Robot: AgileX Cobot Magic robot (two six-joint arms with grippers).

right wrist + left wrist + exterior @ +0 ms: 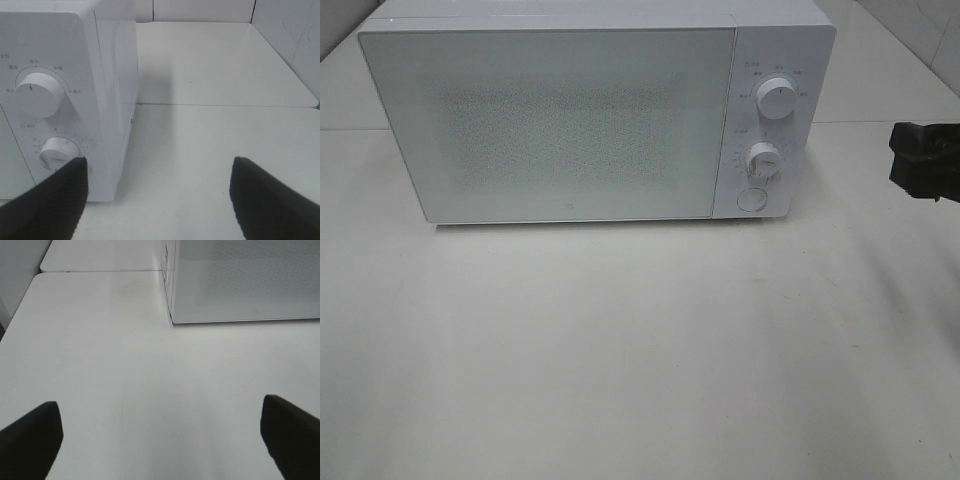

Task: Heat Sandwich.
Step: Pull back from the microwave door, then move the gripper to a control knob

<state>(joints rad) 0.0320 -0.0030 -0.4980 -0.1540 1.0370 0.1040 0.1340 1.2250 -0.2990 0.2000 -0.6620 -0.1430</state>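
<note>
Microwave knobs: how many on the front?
2. The upper knob sits high on the right front of the microwave; the lower knob is directly below it, above a round button. None seem hidden.

Bench: the flat white bench (620, 380) carries the oven.
Oven: the white box-shaped metal microwave oven (560, 120) stands toward the bench's 12 o'clock side, its front facing 6 o'clock.
Control panel: the white plastic control panel (790, 60) is at the 3 o'clock end of the oven's front.
Upper knob: the round white plastic upper knob (778, 98) is toward the panel's 12 o'clock.
Lower knob: the round white plastic lower knob (764, 158) is below it.
Button: the round white button (752, 199) is at the panel's 6 o'clock.
Right tool: the right tool (159, 200) is at the oven's 3 o'clock, apart from it.
Left tool: the left tool (160, 440) is over the bench, off the oven's 9 o'clock front corner.
</note>
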